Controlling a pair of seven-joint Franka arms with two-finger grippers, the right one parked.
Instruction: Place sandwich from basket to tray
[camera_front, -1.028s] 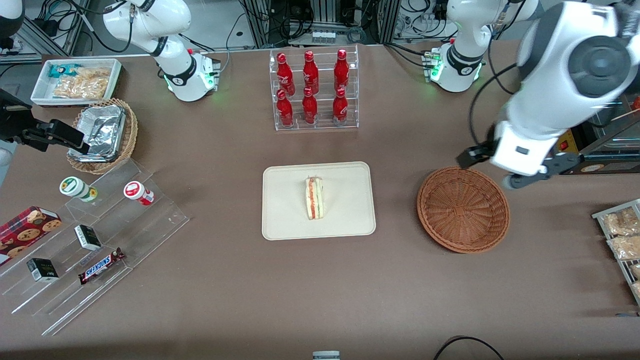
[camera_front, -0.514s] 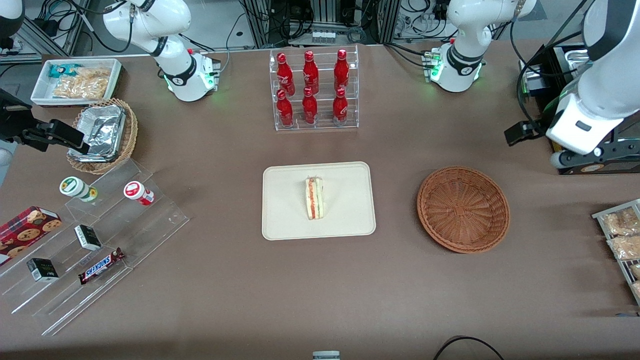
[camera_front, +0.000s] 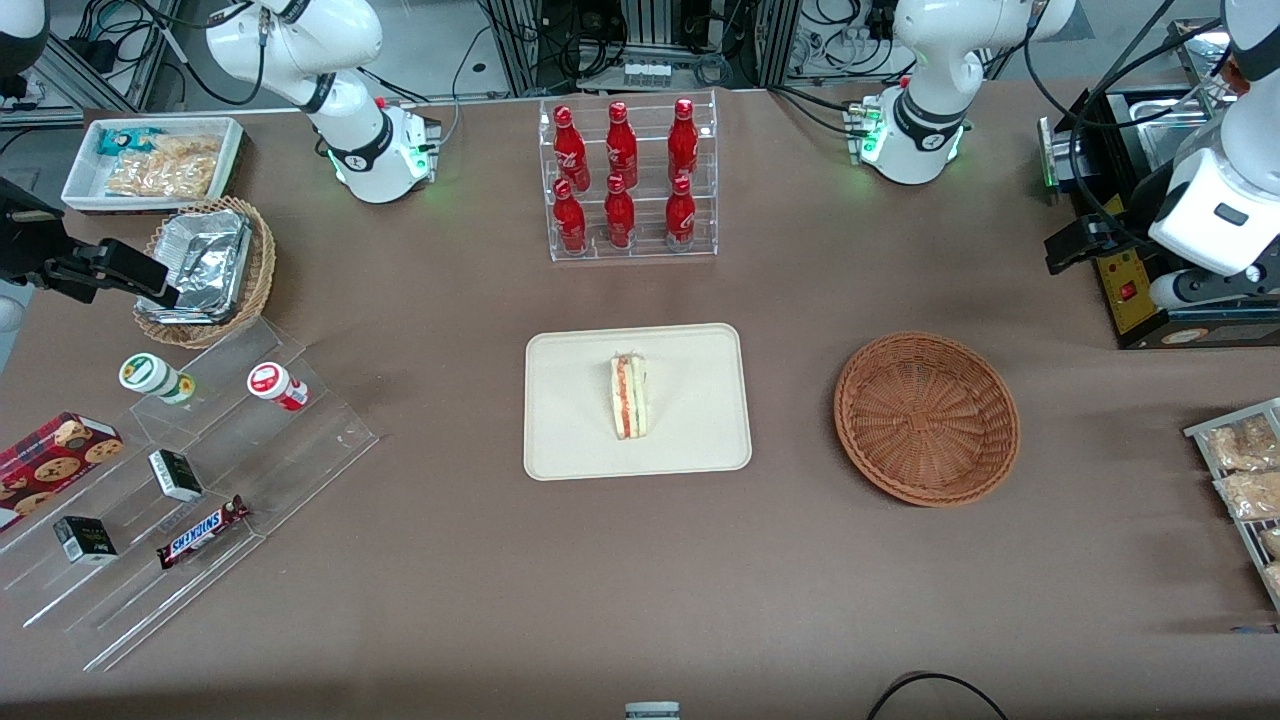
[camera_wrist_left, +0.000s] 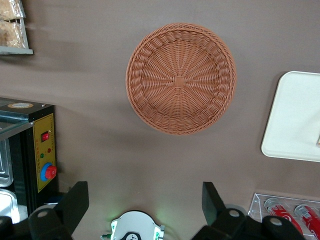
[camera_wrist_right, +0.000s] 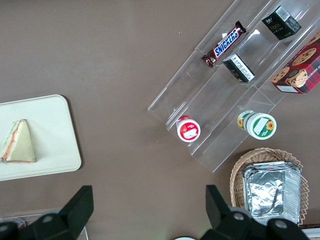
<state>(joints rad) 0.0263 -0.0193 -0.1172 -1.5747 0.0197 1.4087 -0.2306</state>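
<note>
While the sandwich (camera_front: 629, 396) lies on the tray (camera_front: 560, 440), the gripper (camera_wrist_left: 145, 200) hangs wide apart and holding nothing, high above the table near the bare basket (camera_front: 926, 418).

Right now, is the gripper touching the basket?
Apart. In the left wrist view, the open gripper hangs high above the table to the side of the empty basket, bare table between them.

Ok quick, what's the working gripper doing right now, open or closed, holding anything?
Left gripper: open and holding nothing, raised high above the table, near the basket. The sandwich lies on the tray.
</note>
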